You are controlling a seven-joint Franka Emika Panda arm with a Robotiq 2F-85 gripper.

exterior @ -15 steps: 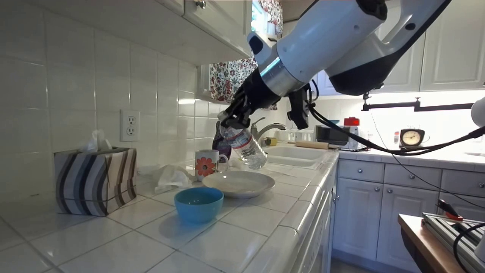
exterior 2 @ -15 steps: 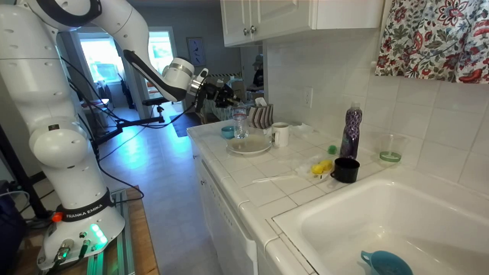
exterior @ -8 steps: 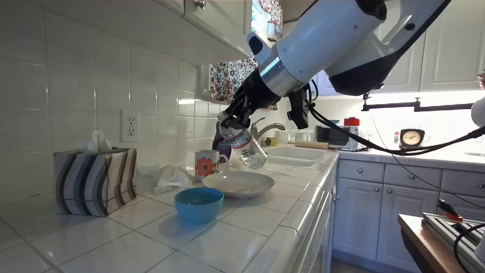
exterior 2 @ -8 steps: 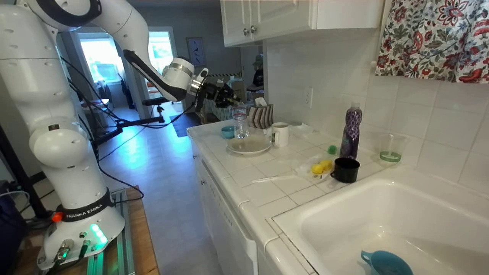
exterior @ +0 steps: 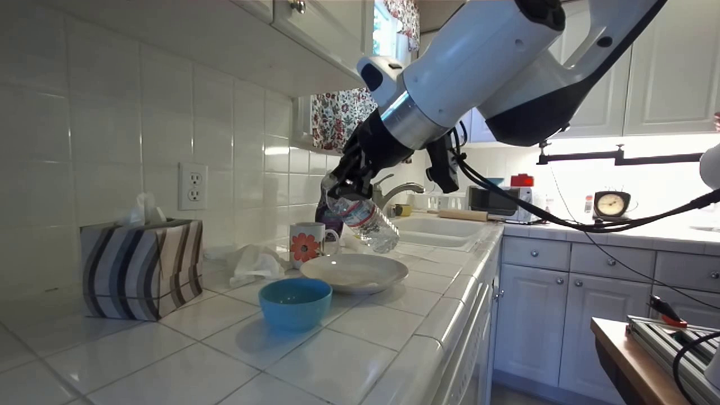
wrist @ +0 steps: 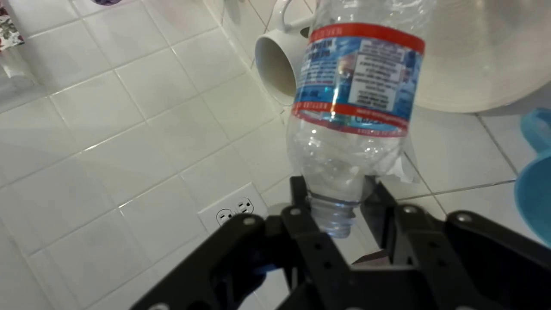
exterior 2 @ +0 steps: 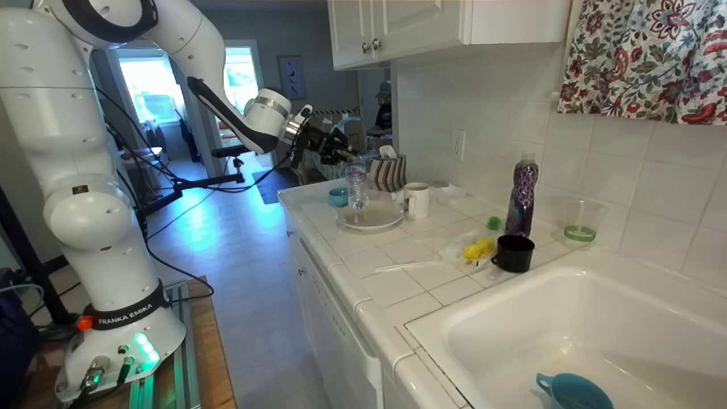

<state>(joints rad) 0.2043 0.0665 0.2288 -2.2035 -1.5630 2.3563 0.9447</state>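
The clear bottle (wrist: 356,86) hangs tilted above the plate (exterior: 355,274), my gripper (wrist: 335,189) clenched around its neck: grasp and lift are done, release is not. Near the plate stand the flowered mug (exterior: 306,245) and blue bowl (exterior: 295,308).

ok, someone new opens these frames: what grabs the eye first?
The clear bottle with its red-and-blue label, upper middle of the wrist view, its neck clamped by the hand. Next, the white arm, angled across the top of an exterior view. After that, the blue bowl, bright against the white counter, beside the plate.
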